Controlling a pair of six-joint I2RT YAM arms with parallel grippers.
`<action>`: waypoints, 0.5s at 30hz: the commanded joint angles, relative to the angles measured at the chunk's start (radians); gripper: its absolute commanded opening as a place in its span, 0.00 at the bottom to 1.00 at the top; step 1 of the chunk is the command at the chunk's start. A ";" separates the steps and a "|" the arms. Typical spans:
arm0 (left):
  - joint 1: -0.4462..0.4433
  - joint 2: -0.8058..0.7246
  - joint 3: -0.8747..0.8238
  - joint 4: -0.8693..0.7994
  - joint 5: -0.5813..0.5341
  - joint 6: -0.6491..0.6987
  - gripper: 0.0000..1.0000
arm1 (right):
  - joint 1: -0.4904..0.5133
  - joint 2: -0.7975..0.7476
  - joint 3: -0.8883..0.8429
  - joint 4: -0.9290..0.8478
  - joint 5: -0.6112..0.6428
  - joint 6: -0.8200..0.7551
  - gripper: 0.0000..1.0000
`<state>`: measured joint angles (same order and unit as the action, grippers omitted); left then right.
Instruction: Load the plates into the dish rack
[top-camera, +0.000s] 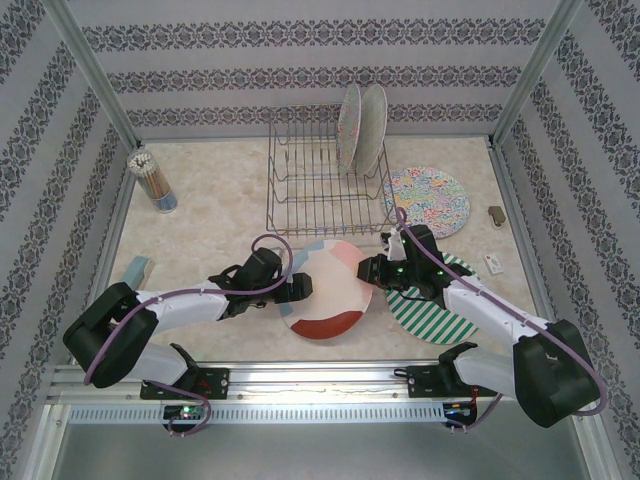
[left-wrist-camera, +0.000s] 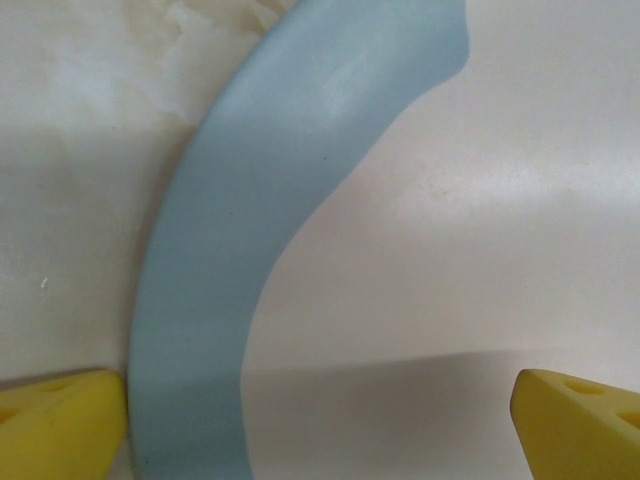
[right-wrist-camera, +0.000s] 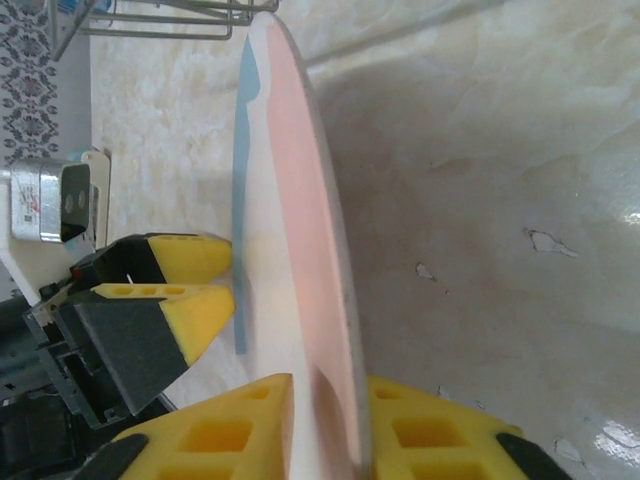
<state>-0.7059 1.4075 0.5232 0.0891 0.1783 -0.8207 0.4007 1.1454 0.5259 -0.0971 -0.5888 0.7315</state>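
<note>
Top: cream plate (top-camera: 325, 290) is between left pincer (top-camera: 302, 288) and right pincer (top-camera: 372, 270), just near of the dish rack (top-camera: 325, 175). Two plates (top-camera: 360, 125) already stand in its right slots. Floral plate (top-camera: 428, 200) and striped plate (top-camera: 440, 312) lie flat on the bench (top-camera: 200, 230), the striped one under the right arm.

Left wrist: fingers wide apart, holding nothing, plate's blue block right in front.

Right wrist: closing on the rim, one finger on each face (edge bite only).

Risks:
- A thin grip lets the plate pivot or slip on lift.
- Right arm may drag the striped plate.
- The open left fingers may knock the plate.
- The rim may catch the prongs.
</note>
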 joint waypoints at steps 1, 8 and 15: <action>-0.030 0.078 -0.006 0.167 0.094 0.007 1.00 | -0.014 -0.031 -0.014 -0.003 -0.023 0.005 0.19; -0.031 0.025 0.017 0.098 0.068 0.035 1.00 | -0.031 -0.060 -0.007 -0.026 -0.025 0.004 0.00; -0.030 -0.086 0.043 -0.007 0.034 0.063 1.00 | -0.033 -0.089 0.004 -0.057 -0.014 0.005 0.00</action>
<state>-0.7109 1.3666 0.5308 0.0677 0.1936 -0.7967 0.3813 1.0832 0.5205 -0.1196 -0.6182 0.7456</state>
